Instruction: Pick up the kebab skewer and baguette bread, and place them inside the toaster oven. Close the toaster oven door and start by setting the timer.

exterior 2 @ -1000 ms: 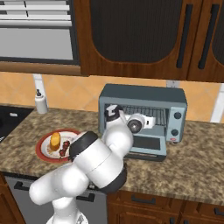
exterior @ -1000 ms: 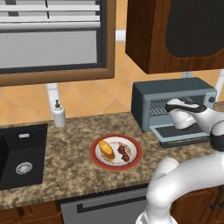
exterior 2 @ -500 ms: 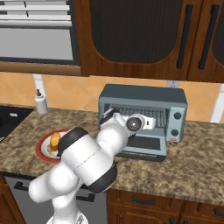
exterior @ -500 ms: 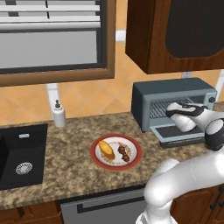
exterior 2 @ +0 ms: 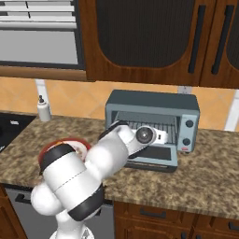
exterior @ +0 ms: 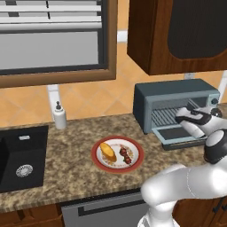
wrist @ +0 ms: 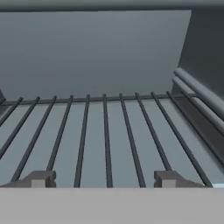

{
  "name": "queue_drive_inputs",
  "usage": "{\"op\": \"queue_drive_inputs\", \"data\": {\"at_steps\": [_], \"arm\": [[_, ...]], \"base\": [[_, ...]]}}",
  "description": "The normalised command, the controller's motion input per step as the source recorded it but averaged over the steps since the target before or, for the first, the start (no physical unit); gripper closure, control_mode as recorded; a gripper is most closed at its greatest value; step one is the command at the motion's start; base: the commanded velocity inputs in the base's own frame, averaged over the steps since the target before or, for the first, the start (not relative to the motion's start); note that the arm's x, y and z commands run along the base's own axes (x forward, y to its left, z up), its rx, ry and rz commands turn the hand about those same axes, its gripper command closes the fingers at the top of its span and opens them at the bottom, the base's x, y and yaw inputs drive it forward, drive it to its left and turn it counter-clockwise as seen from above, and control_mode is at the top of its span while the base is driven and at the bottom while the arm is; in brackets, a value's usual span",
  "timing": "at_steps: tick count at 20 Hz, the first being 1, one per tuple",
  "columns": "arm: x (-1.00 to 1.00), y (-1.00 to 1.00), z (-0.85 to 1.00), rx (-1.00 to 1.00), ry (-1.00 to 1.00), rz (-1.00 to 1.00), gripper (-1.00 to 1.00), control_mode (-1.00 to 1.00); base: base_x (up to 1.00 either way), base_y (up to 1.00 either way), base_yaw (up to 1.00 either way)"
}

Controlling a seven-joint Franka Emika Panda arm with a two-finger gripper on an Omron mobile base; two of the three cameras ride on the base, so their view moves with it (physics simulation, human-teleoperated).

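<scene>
Steel-grey wire rack [wrist: 105, 135] bars run up the middle of the hand view, with the two dark finger tips at the bottom edge sitting well apart and nothing between them, so the jaws are spread and empty, poking into the mouth of the boxy blue-grey toaster oven [exterior: 175, 104].

From the left base view the gripper [exterior: 188, 116] sits at centre right, over the dropped-down toaster oven door [exterior: 177, 134] with its dark glass pane. Both foods are still out on the red-rimmed white plate [exterior: 135, 165] at lower centre of the granite surface [exterior: 71, 166]: the stubby golden baguette bread [exterior: 107, 151] on its left half, the kebab skewer [exterior: 125, 155] with dark red chunks just beside it on the right.

So my read is the door-opening part is done and no food has been loaded yet. Next move, I'd guess: back the arm out of the oven without snagging the rack, swing left to the plate, and come down on one item. The skewer is thin, so it'll need a careful pinch.
</scene>
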Motion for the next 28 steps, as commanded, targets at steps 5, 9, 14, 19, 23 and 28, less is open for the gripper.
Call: {"op": "queue_drive_inputs", "data": {"at_steps": [5,9,14,19,23,28], "arm": [[-0.78,-0.07,-0.84,0.00,0.13,0.00,-1.00,-1.00],[-0.53,-0.01,-0.64,0.00,0.19,0.00,-1.00,-1.00],[-0.51,-0.01,-0.64,0.00,0.27,0.00,-1.00,-1.00],[-0.51,0.00,-0.54,0.00,0.32,0.00,-1.00,-1.00],[-0.38,0.03,0.05,0.00,0.10,-0.01,-1.00,-1.00],[-0.67,0.56,0.45,0.00,0.01,-0.02,-1.00,-1.00]], "base": [[0.00,0.00,0.00],[0.00,0.00,0.00],[0.00,0.00,0.00],[0.00,0.00,0.00],[0.00,0.00,0.00],[0.00,0.00,0.00]]}}
